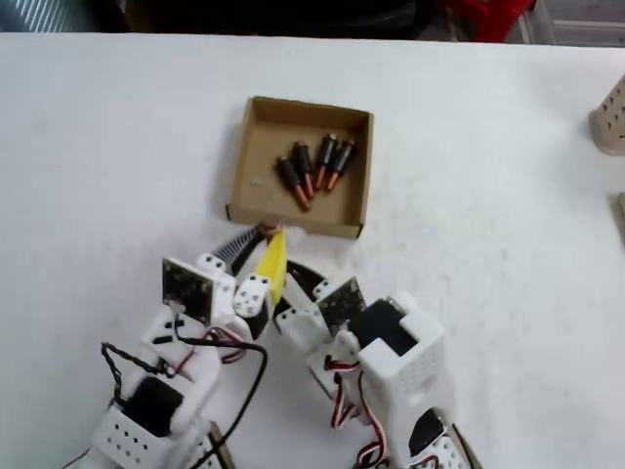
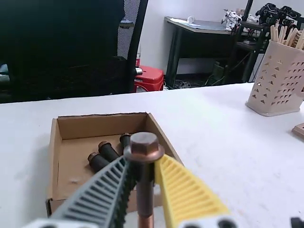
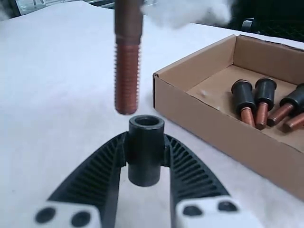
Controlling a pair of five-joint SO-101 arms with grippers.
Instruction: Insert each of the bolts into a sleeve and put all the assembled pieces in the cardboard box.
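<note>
- Four assembled pieces (image 1: 312, 166) lay in the cardboard box (image 1: 303, 106), upper centre of the high view.
- One copper hex-head bolt (image 2: 142, 147) stood upright, pinched by the left gripper (image 2: 142, 164), just below the box.
- One black tubular sleeve (image 3: 146, 156), pinched by the right gripper (image 3: 145, 140), sat just under the bolt's threaded tip, not touching it.
- One perforated beige holder (image 1: 610, 117) stood at the right edge of the white table (image 1: 117, 147).
</note>
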